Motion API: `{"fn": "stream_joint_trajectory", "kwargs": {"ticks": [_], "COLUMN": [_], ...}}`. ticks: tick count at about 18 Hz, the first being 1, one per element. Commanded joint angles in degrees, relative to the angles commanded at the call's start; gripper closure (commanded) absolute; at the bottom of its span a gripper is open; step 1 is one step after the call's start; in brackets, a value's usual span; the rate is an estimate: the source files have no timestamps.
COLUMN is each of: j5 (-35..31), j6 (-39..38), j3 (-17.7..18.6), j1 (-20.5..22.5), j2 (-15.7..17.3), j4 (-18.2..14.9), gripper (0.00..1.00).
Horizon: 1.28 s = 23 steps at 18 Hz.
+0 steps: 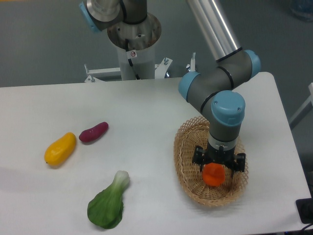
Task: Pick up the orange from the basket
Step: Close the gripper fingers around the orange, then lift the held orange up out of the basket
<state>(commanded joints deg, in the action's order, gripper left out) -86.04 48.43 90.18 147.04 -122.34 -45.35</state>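
Now my hand (218, 165) sits low in the basket (186, 152) near the surface's right edge, fingers spread astride the orange (214, 175), ready to close on it.

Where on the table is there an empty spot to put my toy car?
There is bare table in the middle, between the purple yam and the basket. The back strip by the robot's base is bare too. The basket is crowded: the claw sits right over the orange. The left has the mango and the bok choy.
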Motion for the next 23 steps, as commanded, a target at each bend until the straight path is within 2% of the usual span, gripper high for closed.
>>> {"fn": "stream_joint_trajectory", "kwargs": {"ticks": [3, 7, 12, 13, 16, 18, 19, 23], "j5": [-1.14, -2.81, -4.13, -4.13, -4.13, -4.13, -4.04, -4.13], "j6": [0.62, 0.18, -0.17, -0.09, 0.09, 0.44, 0.53, 1.32], "j3": [0.0, 0.26, 1.32, 1.49, 1.76, 1.58, 1.41, 0.62], "j1": [-0.09, -1.05, -1.32, -1.32, -1.32, -1.32, -1.32, -1.23], "j2": [-0.88, -1.76, -1.67, -1.58, -1.5, -1.41, -1.32, -0.8], "j4": [1.4, 1.67, 2.98, 3.51, 3.69, 3.69, 3.69, 3.78], "gripper": [0.0, 0.0, 0.0, 0.02, 0.29, 0.38, 0.41, 0.41]}}
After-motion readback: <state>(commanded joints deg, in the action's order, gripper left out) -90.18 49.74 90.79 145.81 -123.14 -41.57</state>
